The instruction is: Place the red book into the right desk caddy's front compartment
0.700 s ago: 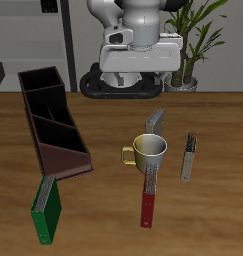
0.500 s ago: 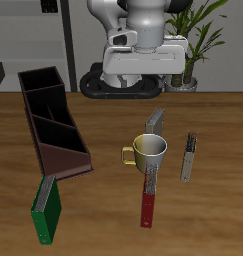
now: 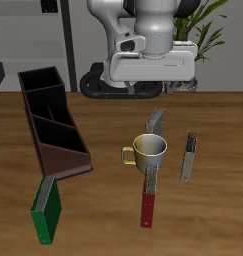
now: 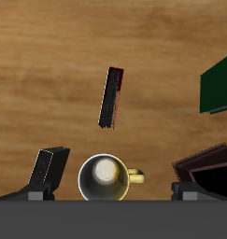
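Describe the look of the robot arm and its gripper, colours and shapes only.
The white, rounded robot arm has grey and black joint sections. It ends in a boxy white and light-grey gripper body. In the wrist view, two dark grey block-shaped fingers show. No cables or markings are discernible.

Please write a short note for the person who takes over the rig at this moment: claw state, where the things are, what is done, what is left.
Claw: open, holds nothing, high above the mug.
Red book: lies on the table, between the mug and the front edge, untouched.
Right desk caddy: on the table, no book seen inside; the green book lies by its sloped end.
Done: nothing yet.
Left: go down, grasp the red book, put it in the caddy's front compartment.
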